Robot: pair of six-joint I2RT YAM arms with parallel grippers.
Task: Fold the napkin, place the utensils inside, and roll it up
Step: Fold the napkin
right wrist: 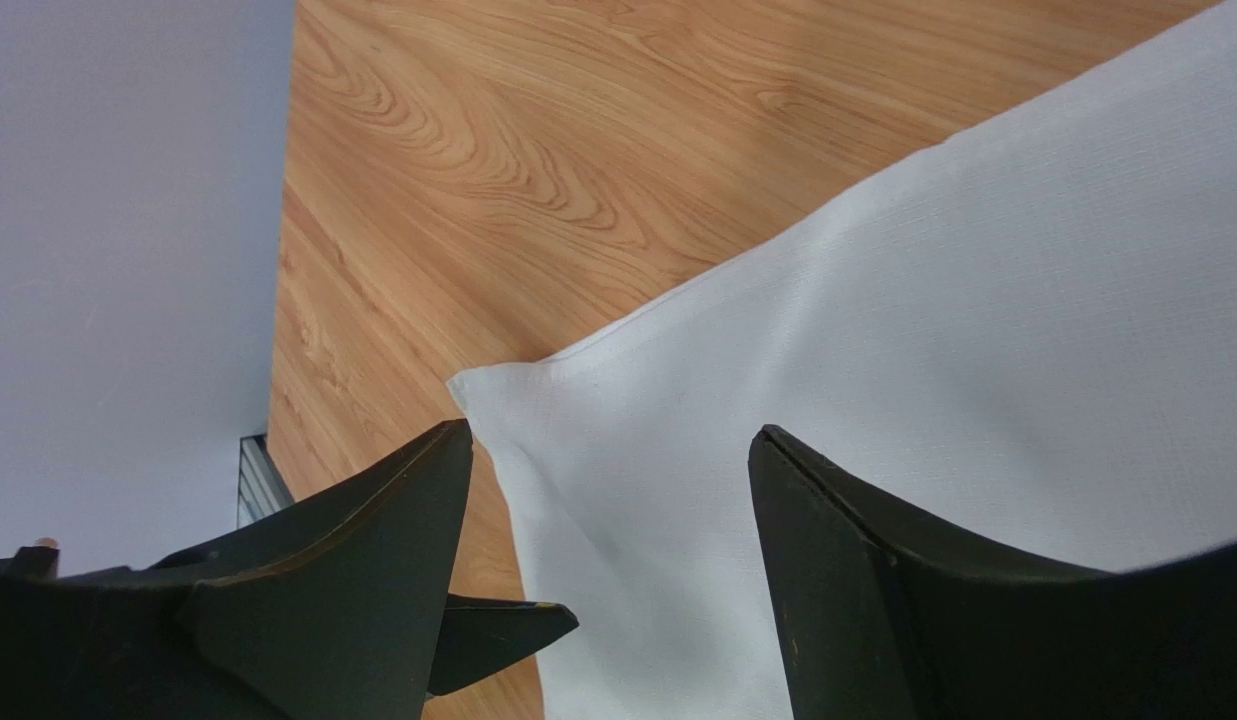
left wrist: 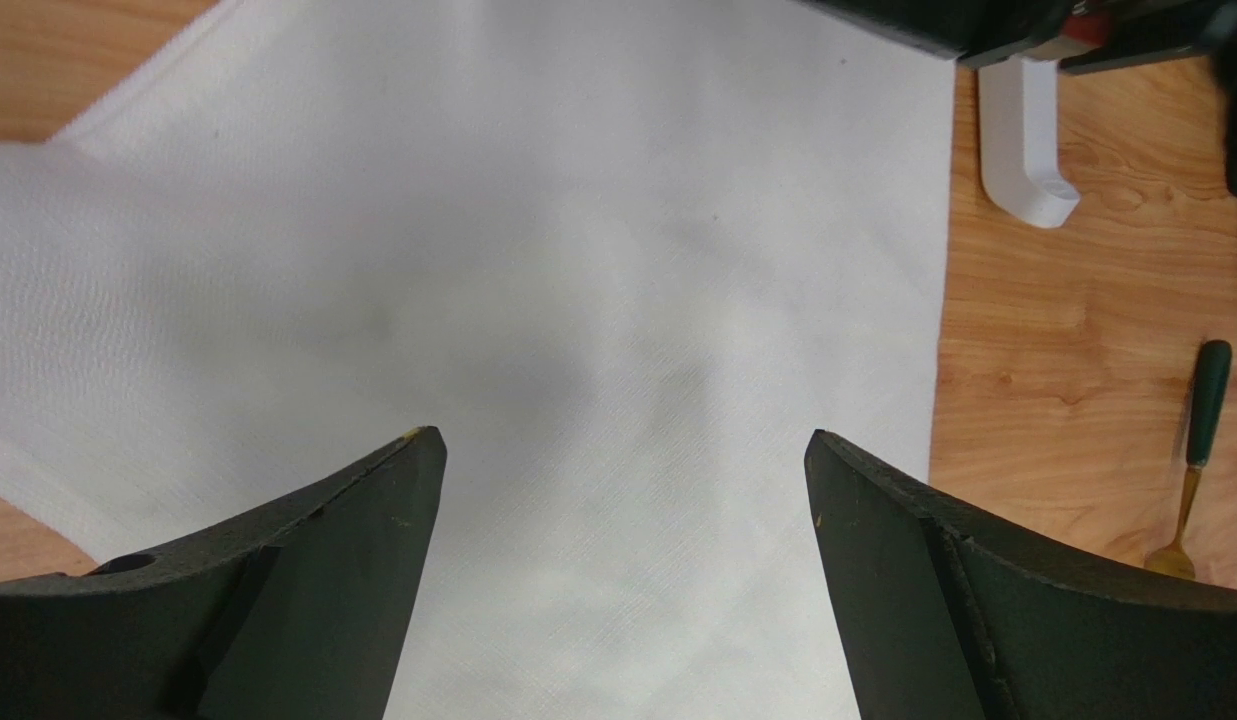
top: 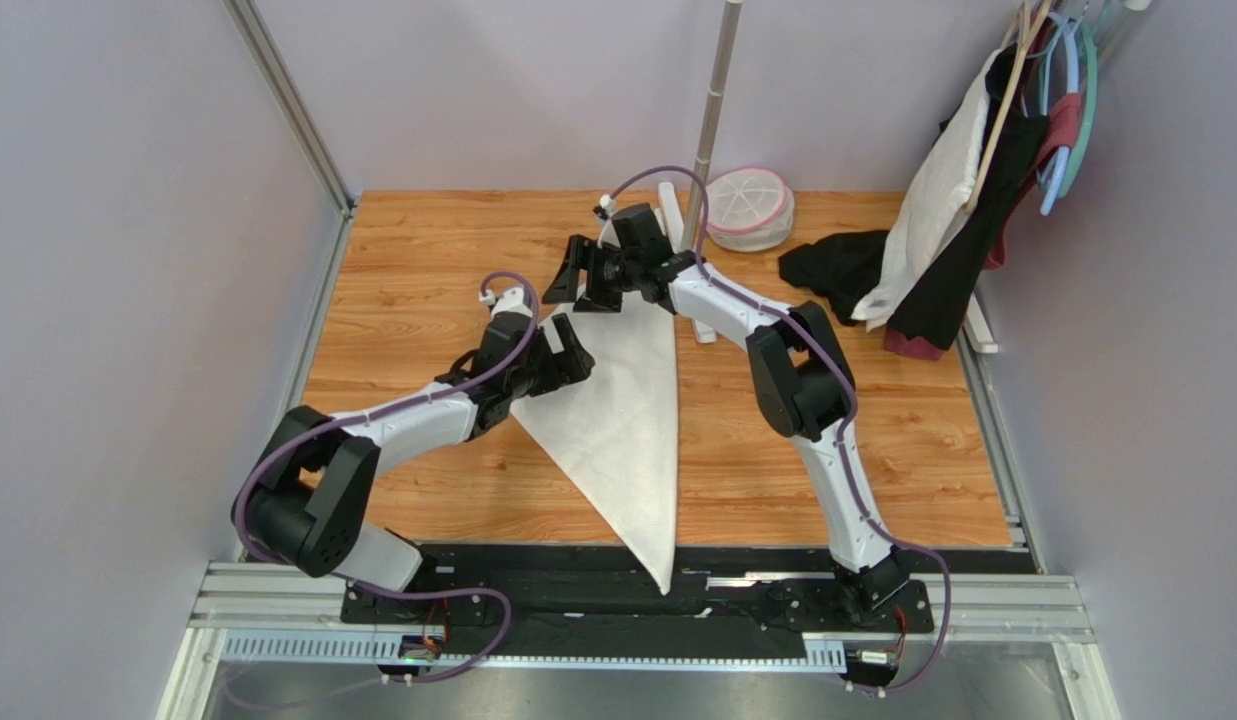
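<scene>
The cream-white napkin (top: 624,435) lies on the wooden table folded into a long triangle, its point toward the near edge. My left gripper (top: 569,365) hovers open over the napkin's left side, and plain cloth (left wrist: 549,225) fills the space between its fingers (left wrist: 621,438). My right gripper (top: 579,278) is open above the napkin's far left corner (right wrist: 497,393), holding nothing (right wrist: 611,431). A slim fork (left wrist: 1198,450) with a dark handle and gold tines lies on the wood just right of the napkin's straight edge, seen only in the left wrist view.
A round white container (top: 749,207) stands at the back beside a metal pole (top: 714,90). A black cloth (top: 842,270) and clothes on hangers (top: 955,195) crowd the back right. A white rack foot (left wrist: 1025,150) lies near the napkin's far right corner.
</scene>
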